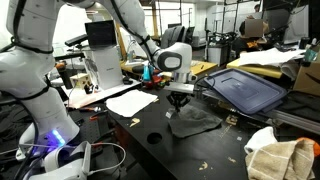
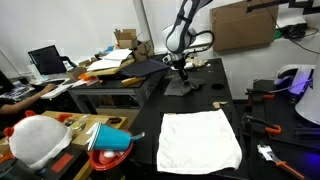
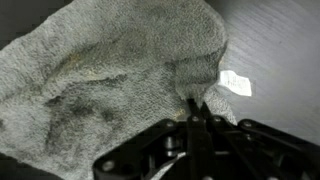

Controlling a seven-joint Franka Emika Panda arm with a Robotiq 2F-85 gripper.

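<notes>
- The grey towel [image 3: 110, 70] lies bunched on the black table [image 1: 170, 155], right under the arm.
- It looks soft, light and floppy, so a raised fold is the best place to grab.
- The gripper [image 3: 193, 110] is squeezed tight on one fold, beside the white tag [image 3: 234, 82].
- A white cloth [image 2: 200, 140] lies flat, well apart.

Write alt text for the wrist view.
A shut gripper pinches a ridge of a grey towel that fills most of the frame. The towel lies rumpled on a dark table, with a small white tag at its right edge.
</notes>
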